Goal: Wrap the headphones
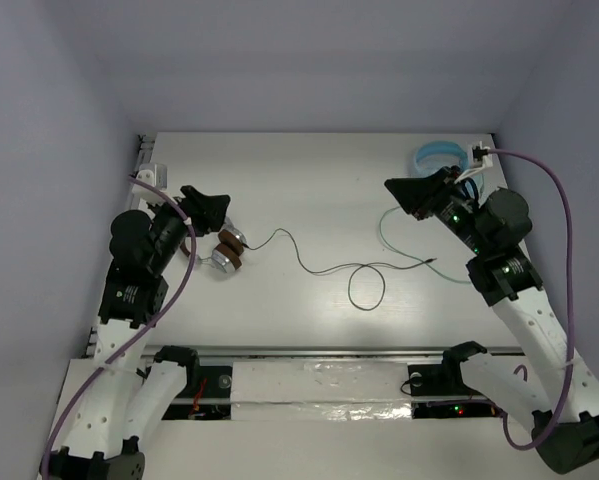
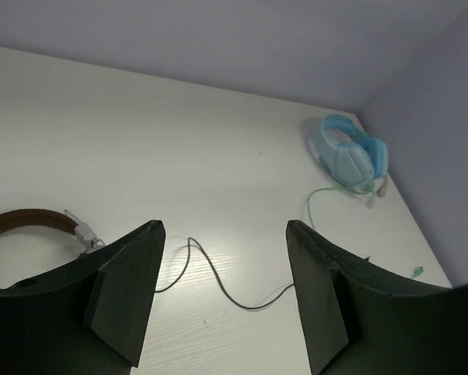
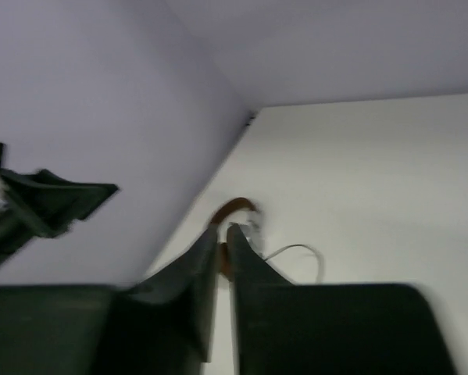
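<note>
1. The headphones [image 1: 229,250] lie on the left part of the tabletop [image 1: 309,170], just beside the left gripper [image 1: 207,205]. In the top view the two earcups show, but much of the brown headband is hidden by the arm.
2. In the left wrist view only an arc of the headband [image 2: 26,223] and a silver hinge appear. The rest is hidden behind a finger or cut off by the frame edge.
3. The thin black cable [image 1: 324,268] runs rightward from the earcups across the tabletop, with a loop near the middle. Its far end is too thin to make out.
4. The left gripper's fingers [image 2: 132,289] stand wide apart with nothing between them.
5. The right gripper [image 1: 419,190] hangs over the far right of the tabletop. Its fingers [image 3: 198,273] are drawn in to a thin slit and grip nothing visible.
6. The right wrist view is blurred. The headphones show there only as a brown smudge past the fingertips.
7. The light blue headphones [image 1: 441,155] sit in the far right corner, partly covered by the right arm. Their pale green cable [image 1: 384,230] trails toward the near side.
</note>
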